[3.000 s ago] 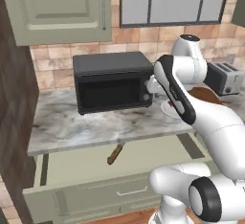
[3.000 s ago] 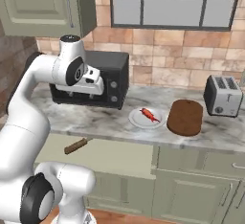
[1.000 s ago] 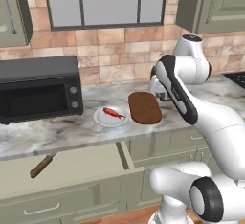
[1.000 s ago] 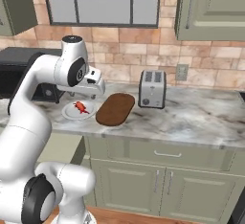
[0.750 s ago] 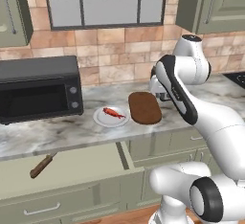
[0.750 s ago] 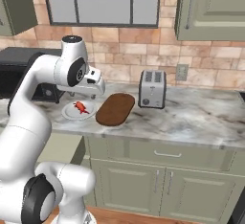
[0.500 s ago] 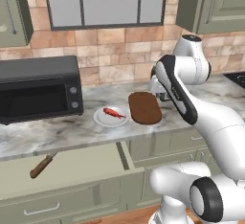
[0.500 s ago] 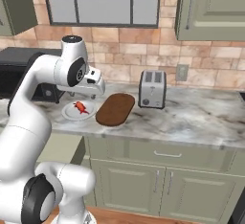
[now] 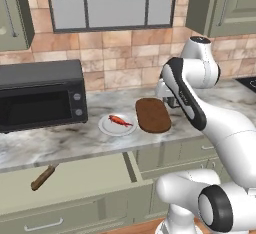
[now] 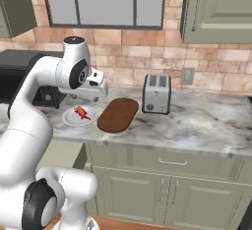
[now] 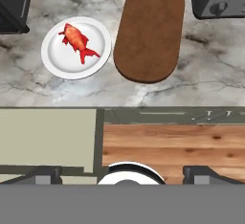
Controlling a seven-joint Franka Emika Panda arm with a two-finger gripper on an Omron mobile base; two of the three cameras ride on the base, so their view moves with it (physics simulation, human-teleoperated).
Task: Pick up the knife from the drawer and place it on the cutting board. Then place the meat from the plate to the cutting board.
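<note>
The knife (image 9: 42, 177), brown-handled, lies in the open sage-green drawer (image 9: 90, 175) near its middle. On the counter, the red-orange meat (image 9: 120, 121) rests on the round white plate (image 9: 106, 126). Just right of the plate lies the dark brown cutting board (image 9: 153, 115), bare. My gripper (image 10: 92, 94) hangs above the counter's front edge near plate and board. In the hand view its fingertips (image 11: 43, 174) stand far apart, so the gripper (image 11: 124, 176) is open with nothing in it. That view looks down on the meat (image 11: 78, 40), plate (image 11: 57, 62), cutting board (image 11: 150, 31) and drawer (image 11: 45, 139).
A black microwave (image 9: 40, 95) stands on the counter left of the plate. A silver toaster (image 10: 156, 94) sits right of the board. Closed cabinets and narrower drawers run below the counter, and wood floor (image 11: 172, 144) shows under the hand.
Since three seconds ago the base has driven to the right, so the camera views shifted along the counter. Over the last second nothing has visibly changed.
</note>
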